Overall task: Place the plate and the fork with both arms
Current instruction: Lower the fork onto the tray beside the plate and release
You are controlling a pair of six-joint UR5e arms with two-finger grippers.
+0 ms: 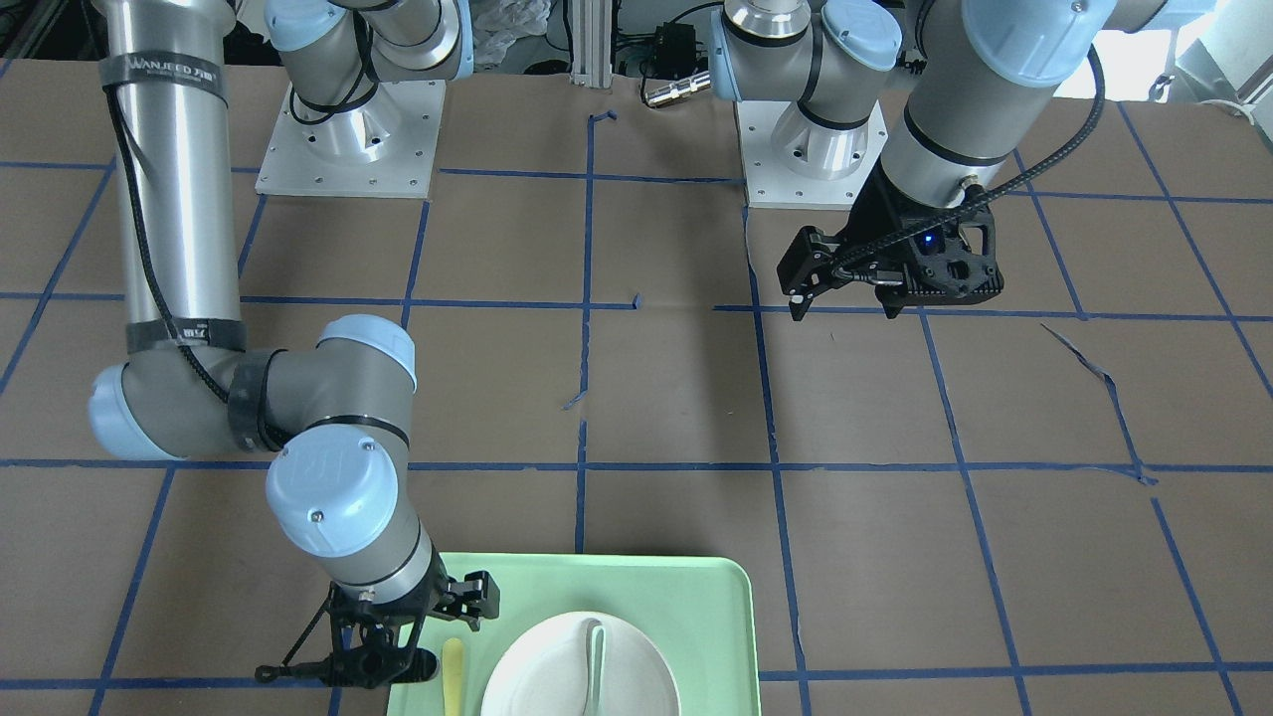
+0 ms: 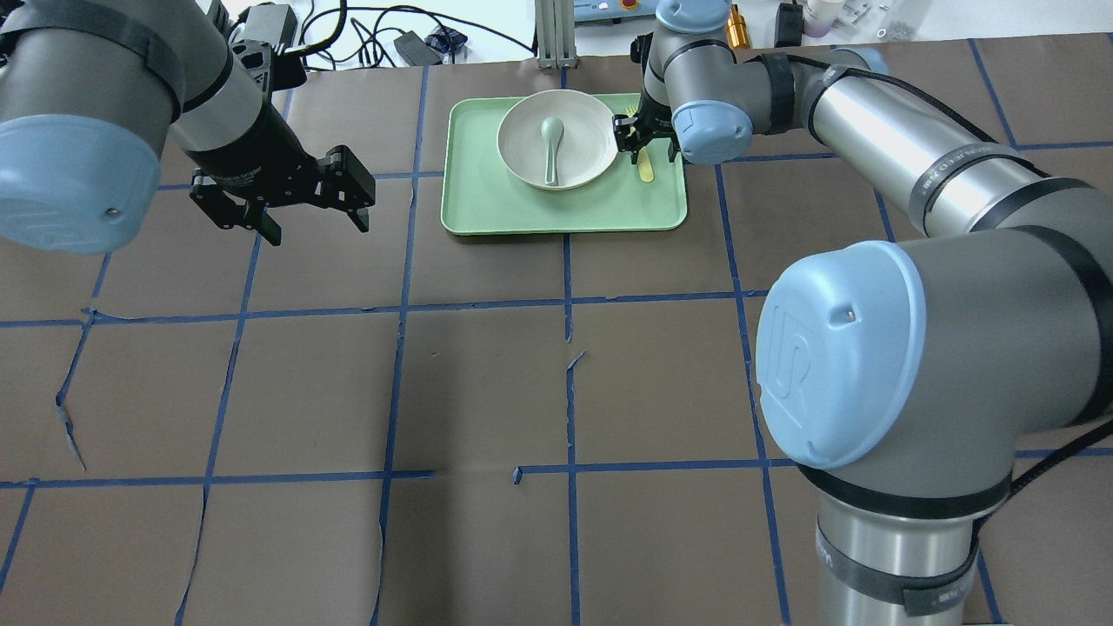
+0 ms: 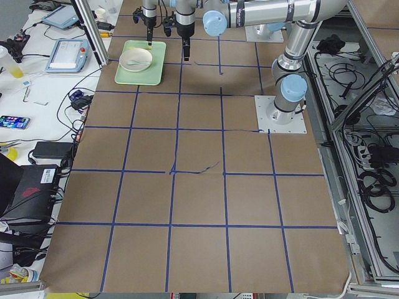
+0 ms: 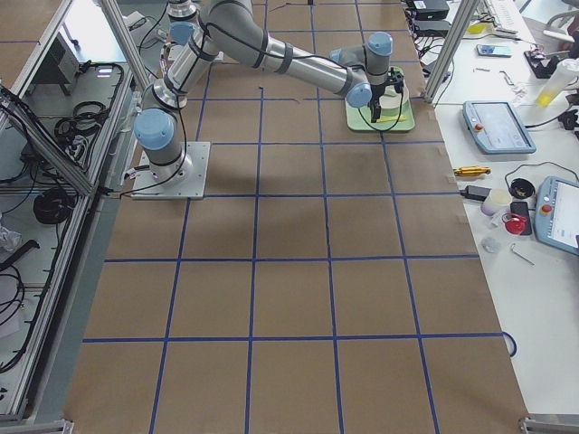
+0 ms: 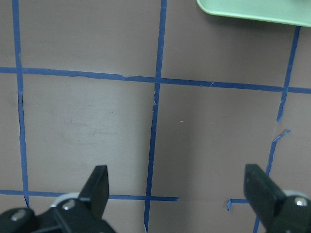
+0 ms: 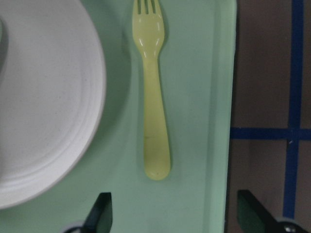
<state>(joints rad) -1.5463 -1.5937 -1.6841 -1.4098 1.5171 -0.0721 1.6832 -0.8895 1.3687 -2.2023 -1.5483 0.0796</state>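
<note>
The off-white plate (image 2: 522,139) lies on the light-green tray (image 2: 556,209) at the table's far middle. The pale-yellow fork (image 2: 645,169) lies flat on the tray just right of the plate. In the right wrist view the fork (image 6: 154,97) lies beside the plate (image 6: 43,97), tines pointing away. My right gripper (image 2: 645,149) is open and empty, hovering over the fork; its jaws straddle the handle end in the right wrist view (image 6: 175,208). My left gripper (image 2: 317,228) is open and empty above bare table, left of the tray; it also shows in the left wrist view (image 5: 177,182).
A pale grey-green spoon (image 2: 551,143) lies in the plate. The tray's right rim (image 6: 228,97) is close to the fork. The tray's corner (image 5: 252,12) shows at the top of the left wrist view. Brown paper with blue tape lines covers the table.
</note>
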